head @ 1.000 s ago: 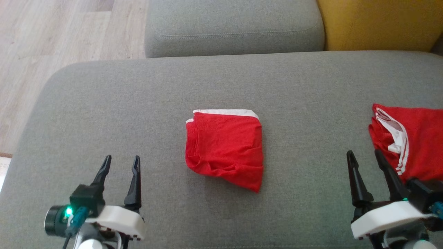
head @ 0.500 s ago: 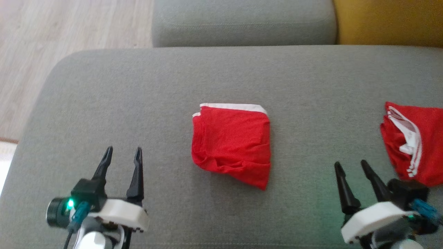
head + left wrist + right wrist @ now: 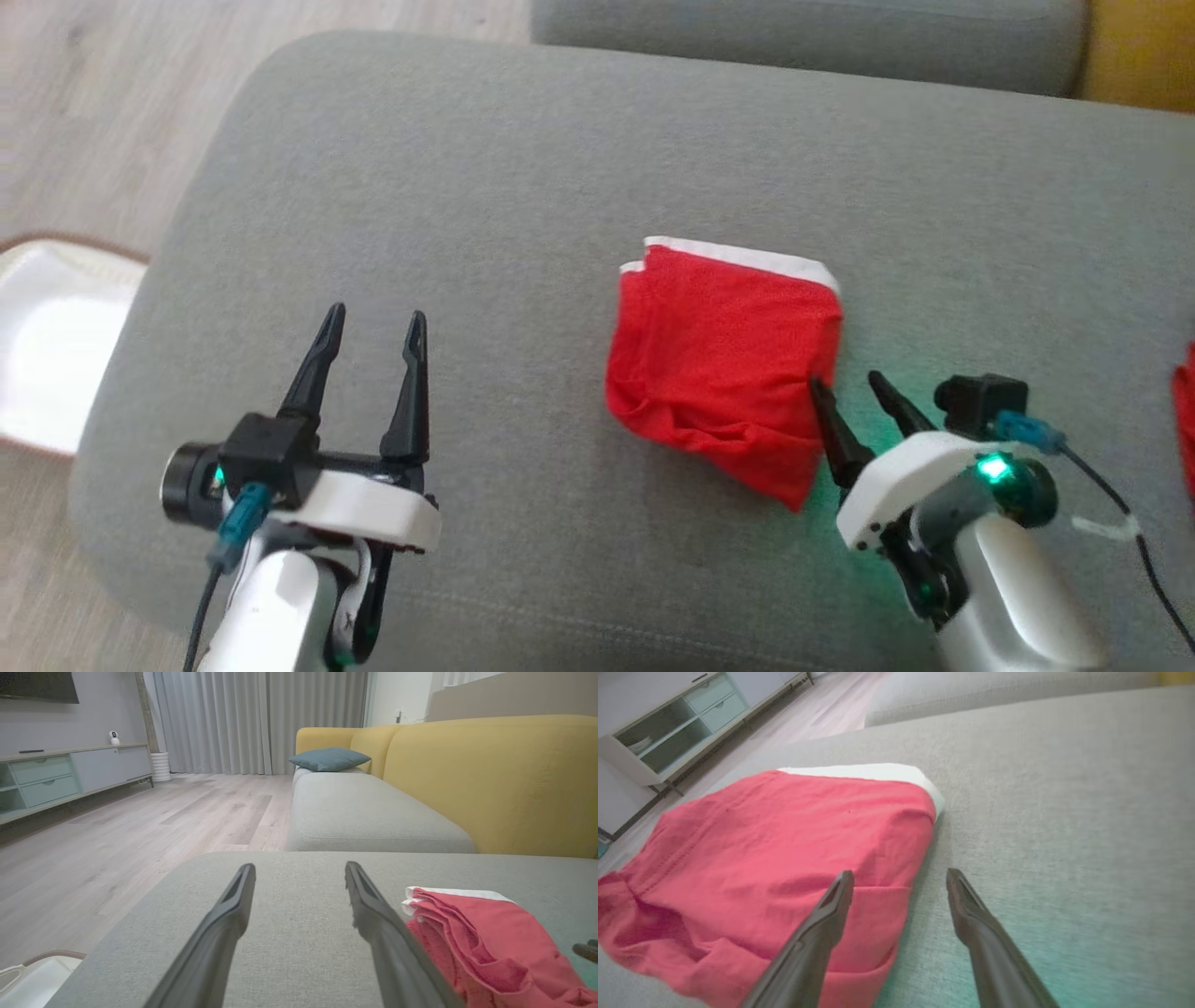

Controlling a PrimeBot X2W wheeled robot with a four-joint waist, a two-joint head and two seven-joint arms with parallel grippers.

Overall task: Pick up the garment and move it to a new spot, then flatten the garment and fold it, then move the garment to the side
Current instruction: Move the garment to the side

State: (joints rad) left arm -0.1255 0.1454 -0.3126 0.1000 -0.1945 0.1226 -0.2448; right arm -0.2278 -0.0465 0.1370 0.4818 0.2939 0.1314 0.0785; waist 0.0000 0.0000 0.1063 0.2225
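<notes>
Here the folded red garment (image 3: pixel 724 359) lies on the grey sofa cushion (image 3: pixel 467 187), roughly midway between the cushion's far and near edges and well in from its rounded left edge. It is folded into a rough square. A white band runs along its far edge, while its near edge is rumpled and bunched, with one corner pointing toward the near edge of the cushion.

The right hand (image 3: pixel 845 380) stands open at the garment's right side, close to that near corner. In the right wrist view one dark finger lies across the red cloth and the other over bare grey fabric just beside the garment's edge. Whether either fingertip touches the cloth or the cushion I cannot tell. It holds nothing.

The left hand (image 3: pixel 376 314) is open too and empty, over the near left part of the cushion, well apart from the garment, its fingers pointing toward the far edge.

A sliver of another red cloth (image 3: pixel 1186 411) shows at the cushion's right side. A white container (image 3: pixel 47 345) sits on the wooden floor (image 3: pixel 112 103) beyond the cushion's left edge. The left wrist view looks past a second grey seat cushion (image 3: pixel 369 816) and a yellow sofa back (image 3: pixel 490 779) to a teal pillow (image 3: pixel 329 759).
</notes>
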